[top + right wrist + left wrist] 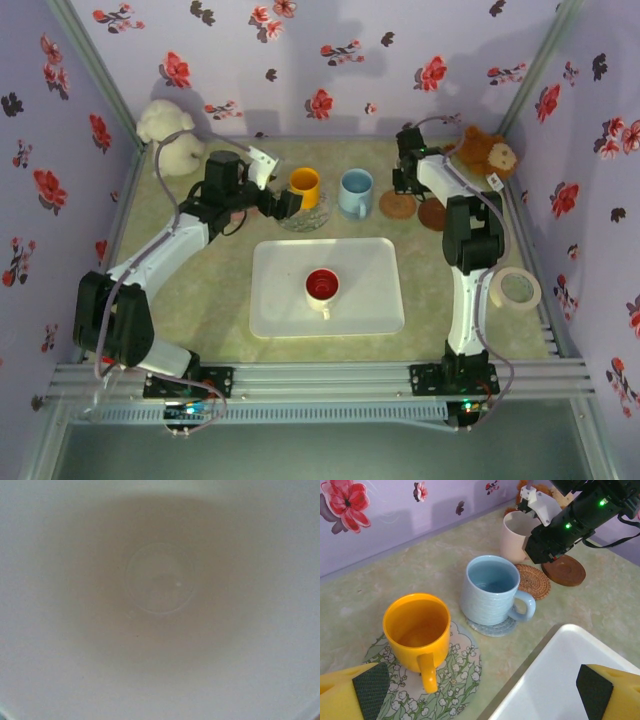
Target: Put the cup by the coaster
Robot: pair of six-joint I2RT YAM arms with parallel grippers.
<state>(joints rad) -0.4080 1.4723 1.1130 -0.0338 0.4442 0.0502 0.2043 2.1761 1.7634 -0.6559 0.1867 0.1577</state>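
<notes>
A cream cup [514, 537] is at the back of the table, just behind a woven coaster [534, 581] and left of a dark wooden coaster [565, 570]. My right gripper [532, 522] is shut on its rim, and the right wrist view looks straight down into the cup's pale inside [160, 585]. I cannot tell whether its base touches the table. From above, the right gripper [405, 178] hovers behind the woven coaster [397, 205]. My left gripper [482, 690] is open and holds nothing, close to a yellow cup [417, 630] on a floral coaster [455, 680].
A blue cup [355, 192] stands on a grey coaster [492, 628]. A white cup with a red inside [322, 286] sits on a white tray [370, 300] at centre. A brown teddy [488, 152], a white plush [170, 135] and a tape roll [516, 288] sit by the walls.
</notes>
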